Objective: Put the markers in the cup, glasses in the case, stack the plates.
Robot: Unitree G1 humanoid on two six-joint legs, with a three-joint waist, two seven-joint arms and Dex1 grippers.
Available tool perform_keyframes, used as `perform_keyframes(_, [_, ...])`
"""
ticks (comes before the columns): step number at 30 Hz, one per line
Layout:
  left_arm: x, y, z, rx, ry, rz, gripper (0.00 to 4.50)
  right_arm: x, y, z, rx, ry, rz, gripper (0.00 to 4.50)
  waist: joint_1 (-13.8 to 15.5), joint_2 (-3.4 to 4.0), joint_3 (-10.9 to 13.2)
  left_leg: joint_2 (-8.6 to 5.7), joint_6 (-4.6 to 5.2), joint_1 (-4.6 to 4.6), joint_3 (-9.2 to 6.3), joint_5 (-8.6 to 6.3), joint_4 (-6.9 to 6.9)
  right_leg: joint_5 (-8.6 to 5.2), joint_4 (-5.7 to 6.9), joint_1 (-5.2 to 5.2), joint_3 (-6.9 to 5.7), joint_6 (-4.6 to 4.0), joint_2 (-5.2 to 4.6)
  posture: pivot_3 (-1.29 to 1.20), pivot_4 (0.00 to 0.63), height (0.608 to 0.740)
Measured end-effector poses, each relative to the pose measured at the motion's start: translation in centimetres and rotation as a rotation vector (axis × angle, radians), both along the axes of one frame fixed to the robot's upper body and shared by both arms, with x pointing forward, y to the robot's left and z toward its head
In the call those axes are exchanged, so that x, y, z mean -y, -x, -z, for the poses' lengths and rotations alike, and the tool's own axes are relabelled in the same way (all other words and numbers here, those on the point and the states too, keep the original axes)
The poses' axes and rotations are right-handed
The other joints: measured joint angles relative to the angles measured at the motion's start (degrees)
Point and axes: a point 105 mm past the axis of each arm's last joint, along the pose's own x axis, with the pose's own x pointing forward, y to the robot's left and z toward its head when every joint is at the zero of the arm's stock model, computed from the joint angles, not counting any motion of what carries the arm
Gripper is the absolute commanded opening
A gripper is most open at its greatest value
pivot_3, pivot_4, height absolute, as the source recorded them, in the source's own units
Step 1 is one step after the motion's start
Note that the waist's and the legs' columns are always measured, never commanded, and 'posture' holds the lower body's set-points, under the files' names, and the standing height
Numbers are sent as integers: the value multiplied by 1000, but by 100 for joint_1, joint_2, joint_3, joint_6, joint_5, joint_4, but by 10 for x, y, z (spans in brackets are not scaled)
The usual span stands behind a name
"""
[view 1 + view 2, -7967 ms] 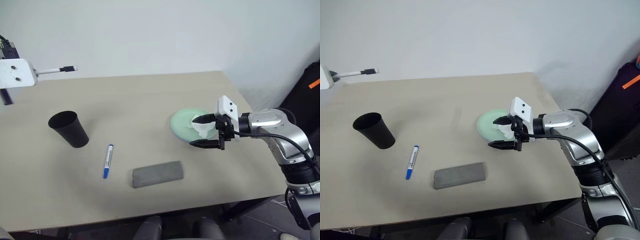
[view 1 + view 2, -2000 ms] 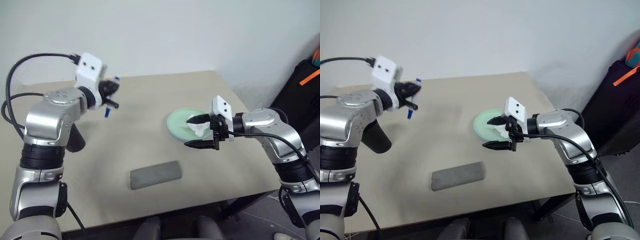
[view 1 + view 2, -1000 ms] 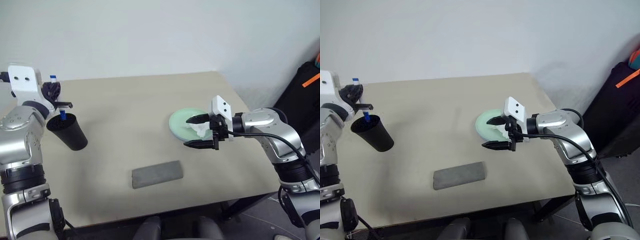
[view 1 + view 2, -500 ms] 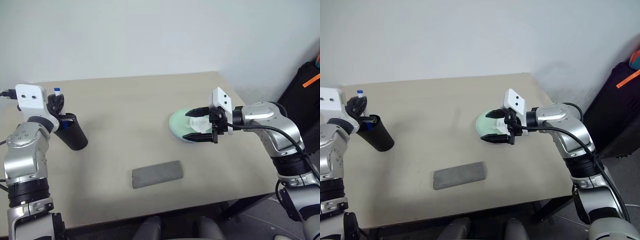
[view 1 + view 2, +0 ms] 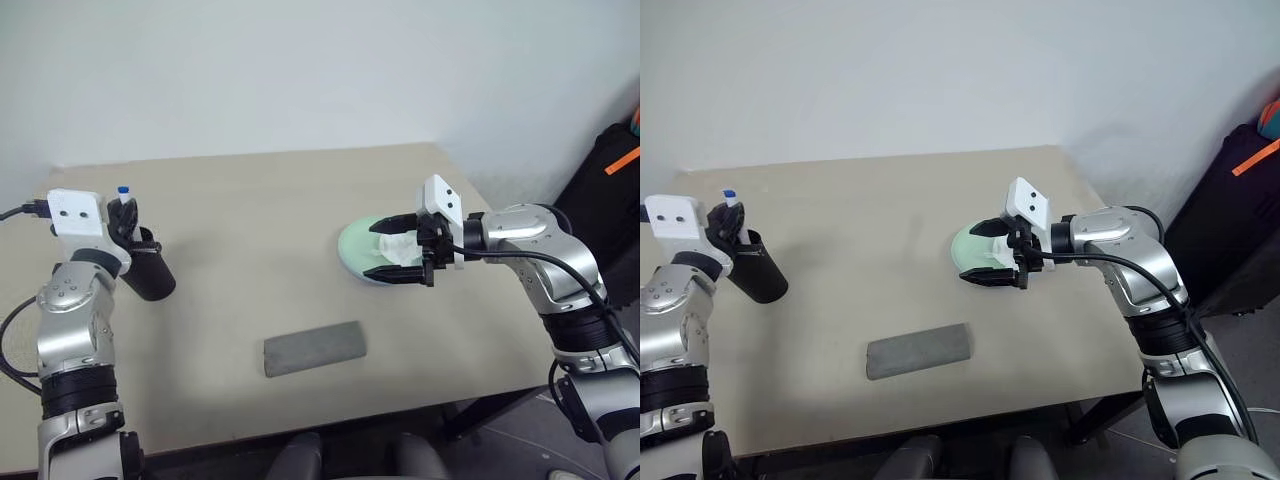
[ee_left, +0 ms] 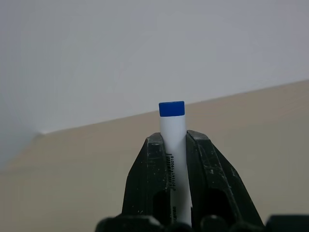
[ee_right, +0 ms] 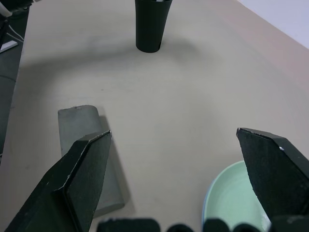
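At the desk's (image 5: 260,200) left side, the left tool (image 5: 122,215) is clamping the blue-ended marker (image 6: 172,145) upright, its lower end going into the black cup (image 5: 147,272); release looks like what is left there. The right tool (image 5: 400,250), fingers spread wide, is hovering over the mint green plate (image 5: 352,250), which is lying on the blue one with a white tissue (image 5: 397,245) on top, so stacking seems done. The grey case (image 5: 314,347) is lying shut near the front edge; glasses are unaccounted for. The desk's middle is offering open room; the cup is standing close to the left edge.
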Motion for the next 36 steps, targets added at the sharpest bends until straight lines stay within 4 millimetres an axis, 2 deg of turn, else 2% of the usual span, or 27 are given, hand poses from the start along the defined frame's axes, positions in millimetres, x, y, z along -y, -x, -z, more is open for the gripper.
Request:
perform_keyframes(8, [-4,1,7,-5,-5,6,119,0,0,0,0,-1,0,4500,0,0,0,0,0,0,-1,0,-1,0,0,0,0,1,0,0,0,698])
perform_keyframes(20, [-11,8,10,7,-30,-7,4310,-1,0,0,-3,-6,-1,4500,0,13,-7,1,0,4,0,-1,-6,-3,0,0,0,5,-1,0,0,698])
perform_keyframes(21, [-11,8,10,6,-30,-7,4469,-1,0,0,-3,-6,-2,4500,0,15,-8,1,-1,4,0,-1,-7,-5,0,1,0,9,-1,0,0,698])
perform_keyframes(27, [-16,17,9,-46,-49,10,4469,-2,0,0,-2,-8,-2,4500,-7,16,-8,2,-1,4,2,-1,-11,-9,-1,-3,0,15,-1,0,0,698])
perform_keyframes(33, [-21,56,16,-227,-29,152,4469,2,-2,-1,3,-8,14,4500,-37,22,-4,10,-2,4,10,-2,-41,-12,-8,-18,0,15,-3,0,0,698])
perform_keyframes(36, [-27,75,7,-283,-58,197,4469,5,-3,-2,5,-12,31,4500,-16,27,0,15,-3,7,8,-2,-53,-15,-12,-18,-1,15,-5,0,0,698])
